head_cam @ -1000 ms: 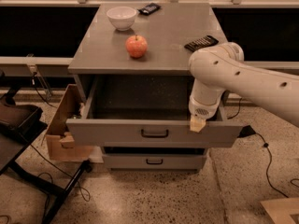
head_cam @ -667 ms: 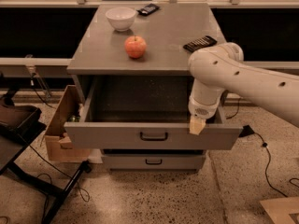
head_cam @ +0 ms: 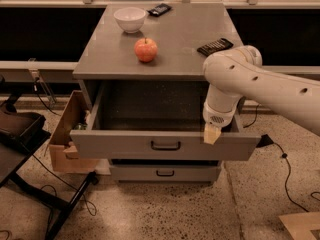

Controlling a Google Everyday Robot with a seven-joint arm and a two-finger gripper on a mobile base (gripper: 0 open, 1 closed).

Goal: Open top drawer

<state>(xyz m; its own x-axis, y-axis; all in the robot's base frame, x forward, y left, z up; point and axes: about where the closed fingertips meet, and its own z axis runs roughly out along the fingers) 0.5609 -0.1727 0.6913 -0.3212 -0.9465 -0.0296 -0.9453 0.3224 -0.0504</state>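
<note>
The top drawer (head_cam: 125, 145) of the grey cabinet stands pulled well out, and its deep grey interior shows. Its flat front carries a small black bar handle (head_cam: 166, 145). My gripper (head_cam: 212, 134) hangs from the white arm (head_cam: 260, 86) at the right part of the drawer's front edge, to the right of the handle. Its tan tip sits right at the top rim of the drawer front. A narrower drawer (head_cam: 165, 173) below is closed.
On the cabinet top (head_cam: 115, 59) lie a red apple (head_cam: 146, 49), a white bowl (head_cam: 130, 19) and two dark flat devices (head_cam: 215, 46) (head_cam: 160, 9). A cardboard box (head_cam: 67, 134) stands at the left of the cabinet. Cables run over the floor at both sides.
The top drawer has slid a little further out toward the camera, and the gripper has moved slightly with its front edge.
</note>
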